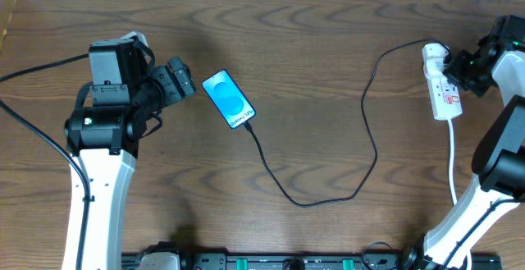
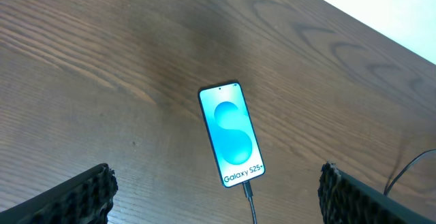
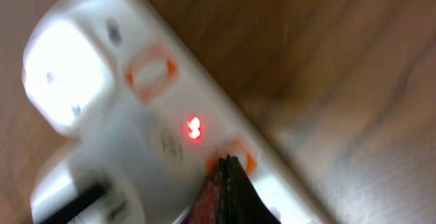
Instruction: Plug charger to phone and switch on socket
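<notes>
Overhead, the phone (image 1: 229, 99) lies left of centre, with the charger (image 1: 361, 122) plugged into its near end and looping right to the far end of the socket (image 1: 441, 85) at the table's right edge. Only the right wrist view shows a red light (image 3: 193, 127) glowing on the socket (image 3: 136, 115). There the right gripper (image 3: 228, 190), fingers pressed together and empty, sits at an orange-edged switch (image 3: 244, 157). The left wrist view shows the left gripper (image 2: 216, 195) wide open, holding nothing, facing the phone (image 2: 232, 133)
</notes>
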Controlling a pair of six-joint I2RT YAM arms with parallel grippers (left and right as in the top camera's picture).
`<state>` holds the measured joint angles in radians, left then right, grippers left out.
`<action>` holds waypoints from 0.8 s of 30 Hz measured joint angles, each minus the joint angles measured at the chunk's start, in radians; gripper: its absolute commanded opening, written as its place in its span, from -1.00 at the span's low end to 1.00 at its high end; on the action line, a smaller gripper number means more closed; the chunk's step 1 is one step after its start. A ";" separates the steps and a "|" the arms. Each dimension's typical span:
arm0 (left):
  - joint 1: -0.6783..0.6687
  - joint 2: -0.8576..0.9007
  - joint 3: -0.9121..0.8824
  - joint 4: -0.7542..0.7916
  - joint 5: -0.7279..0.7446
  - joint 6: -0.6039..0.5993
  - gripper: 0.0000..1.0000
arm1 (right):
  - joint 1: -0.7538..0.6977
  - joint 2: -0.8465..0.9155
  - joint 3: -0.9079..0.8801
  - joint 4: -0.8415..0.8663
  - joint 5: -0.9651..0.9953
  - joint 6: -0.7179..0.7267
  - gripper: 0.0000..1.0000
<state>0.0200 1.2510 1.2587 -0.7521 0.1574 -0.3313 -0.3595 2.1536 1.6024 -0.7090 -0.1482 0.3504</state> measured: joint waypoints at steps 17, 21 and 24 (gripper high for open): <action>0.000 0.000 0.000 0.001 0.000 0.000 0.91 | -0.106 -0.179 0.001 -0.183 -0.238 -0.087 0.08; 0.000 0.000 0.000 0.000 0.000 0.000 0.91 | -0.112 -0.559 0.028 -0.357 -0.336 -0.267 0.98; 0.000 0.000 0.000 0.000 -0.001 0.000 0.91 | -0.081 -0.761 0.037 -0.477 -0.343 -0.319 0.99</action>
<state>0.0200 1.2510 1.2587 -0.7525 0.1562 -0.3313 -0.4404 1.3930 1.6398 -1.1862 -0.4911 0.0315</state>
